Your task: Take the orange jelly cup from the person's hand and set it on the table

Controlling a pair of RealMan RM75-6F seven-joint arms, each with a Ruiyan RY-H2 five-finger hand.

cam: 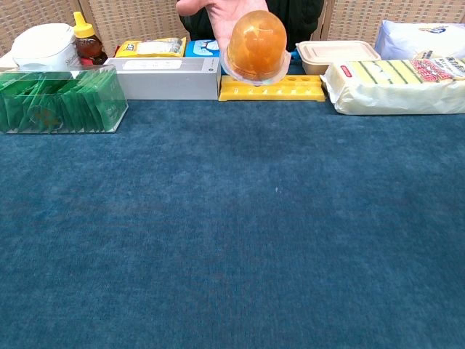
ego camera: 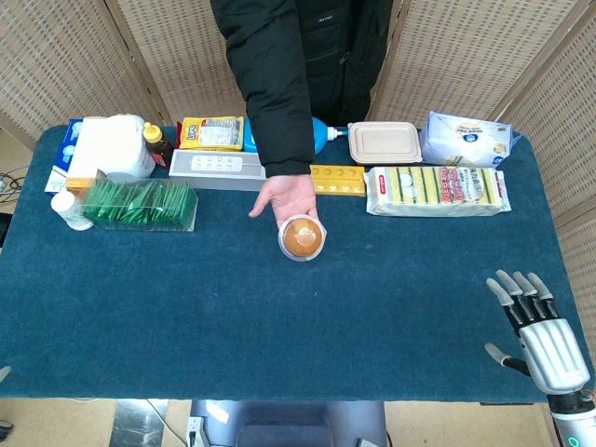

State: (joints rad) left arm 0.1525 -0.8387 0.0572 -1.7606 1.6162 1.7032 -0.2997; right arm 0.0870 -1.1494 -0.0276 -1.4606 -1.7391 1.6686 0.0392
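Orange jelly cup (ego camera: 303,237) far from right hand's fingers (ego camera: 518,290)

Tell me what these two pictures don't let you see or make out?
- Robot's left hand: only a fingertip shows, at the head view's left edge.
- Right hand: head view only; its wrist is cut by the bottom edge.
- Person's hand: mostly cropped by the top edge in the chest view, and the orange jelly cup covers its palm.
- Blue bottle: largely hidden behind the person's sleeve, head view.
- Package labels: too small to read.

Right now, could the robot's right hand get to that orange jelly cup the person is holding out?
Probably yes. The right hand is open at the table's near right corner, and only bare blue cloth lies between it and the orange jelly cup, held clear of the back-row items.
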